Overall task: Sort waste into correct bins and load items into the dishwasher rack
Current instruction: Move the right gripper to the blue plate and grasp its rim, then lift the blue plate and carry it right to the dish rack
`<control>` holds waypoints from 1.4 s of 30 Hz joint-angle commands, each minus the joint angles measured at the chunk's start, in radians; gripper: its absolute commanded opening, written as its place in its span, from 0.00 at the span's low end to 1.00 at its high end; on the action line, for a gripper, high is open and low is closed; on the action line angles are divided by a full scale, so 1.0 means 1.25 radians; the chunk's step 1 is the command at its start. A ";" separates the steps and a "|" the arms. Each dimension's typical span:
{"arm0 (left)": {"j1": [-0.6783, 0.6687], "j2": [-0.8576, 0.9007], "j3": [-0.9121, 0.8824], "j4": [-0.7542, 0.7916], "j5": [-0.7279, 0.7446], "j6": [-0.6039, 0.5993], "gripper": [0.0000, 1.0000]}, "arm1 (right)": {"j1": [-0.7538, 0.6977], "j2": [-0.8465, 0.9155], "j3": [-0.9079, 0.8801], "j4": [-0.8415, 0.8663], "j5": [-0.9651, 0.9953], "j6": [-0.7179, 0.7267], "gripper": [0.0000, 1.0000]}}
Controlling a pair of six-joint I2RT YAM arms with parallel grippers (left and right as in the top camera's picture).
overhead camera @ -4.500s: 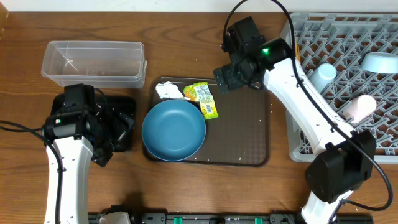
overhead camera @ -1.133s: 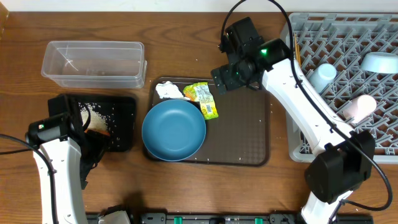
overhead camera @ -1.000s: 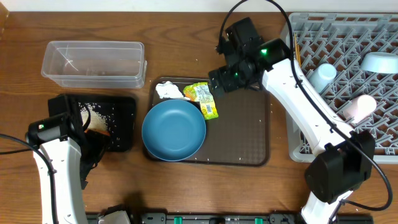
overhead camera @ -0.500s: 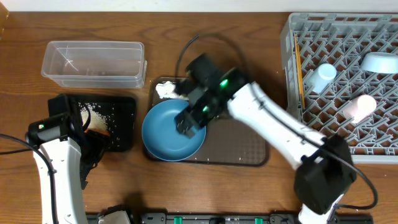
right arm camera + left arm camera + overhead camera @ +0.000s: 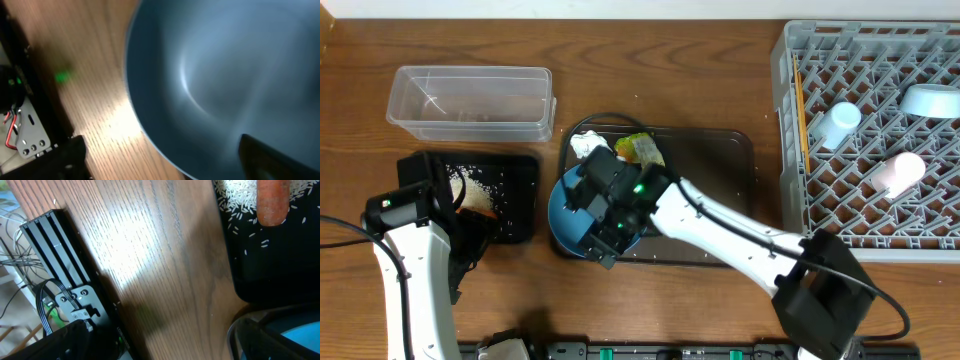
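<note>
Overhead, the right gripper point(image 5: 602, 245) hangs low over the blue plate point(image 5: 565, 218). It is wide open. Next, pinch the rim and lift toward the rack point(image 5: 788, 150).

left arm point(image 5: 415, 290): white tubular links; black joint housings; black cable
right arm point(image 5: 730, 235): white links; black wrist; green light point(image 5: 638, 187); black cable
</note>
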 commanded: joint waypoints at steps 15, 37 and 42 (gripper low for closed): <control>0.005 0.002 0.008 -0.005 -0.019 -0.013 0.98 | 0.103 0.078 -0.004 0.078 0.152 0.007 0.74; 0.005 0.002 0.008 -0.005 -0.019 -0.013 0.98 | 0.107 0.133 0.017 0.061 0.158 0.017 0.31; 0.005 0.002 0.008 -0.005 -0.019 -0.013 0.98 | 0.107 0.132 0.056 0.026 0.158 0.017 0.17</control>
